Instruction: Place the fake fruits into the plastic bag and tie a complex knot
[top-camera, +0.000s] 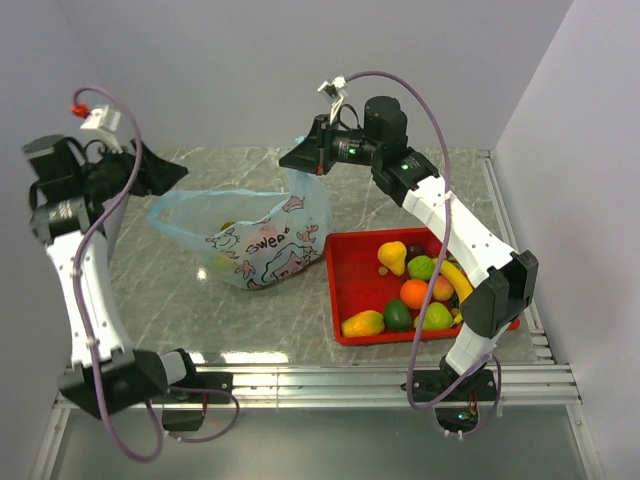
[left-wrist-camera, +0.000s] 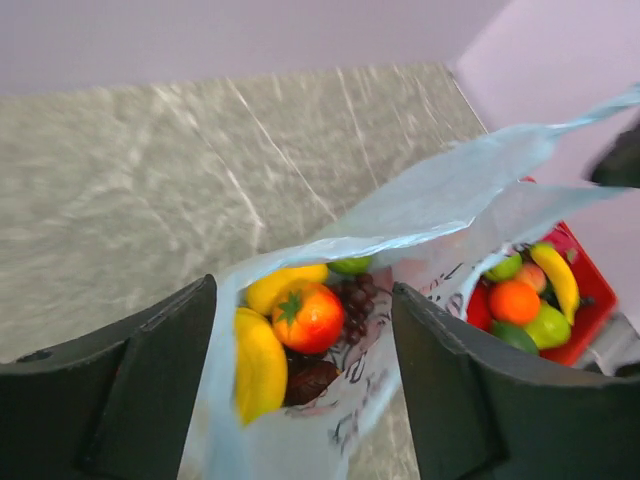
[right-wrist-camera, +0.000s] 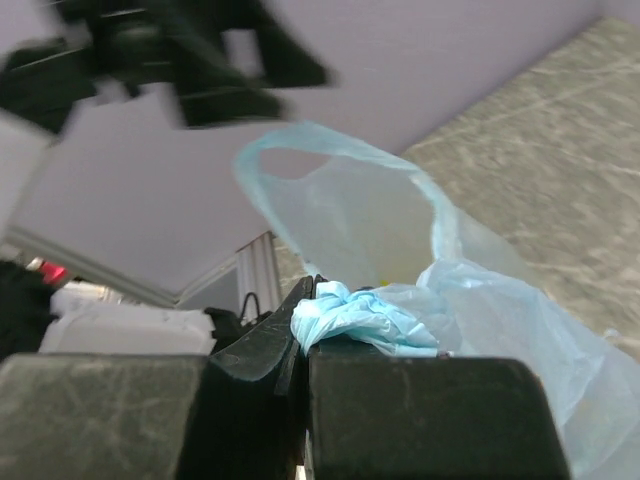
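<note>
The light-blue plastic bag (top-camera: 270, 245) stands open on the marble table, left of the red tray. Inside it lie fake fruits: a red-orange one (left-wrist-camera: 308, 318), a yellow one (left-wrist-camera: 255, 365), purple grapes (left-wrist-camera: 357, 300) and a lime (left-wrist-camera: 350, 265). More fake fruits (top-camera: 415, 290) fill the tray. My right gripper (top-camera: 292, 158) (right-wrist-camera: 312, 290) is shut on the bunched right handle (right-wrist-camera: 355, 315), lifting it. My left gripper (top-camera: 172, 173) (left-wrist-camera: 303, 290) is open, its fingers clear of the bag's left rim. The free handle loop (right-wrist-camera: 330, 190) hangs slack. No knot shows.
The red tray (top-camera: 338, 285) sits at the right, close to the right arm's base. Metal rails run along the table's right edge (top-camera: 500, 200) and front edge (top-camera: 380, 375). Walls close in at the back and on both sides.
</note>
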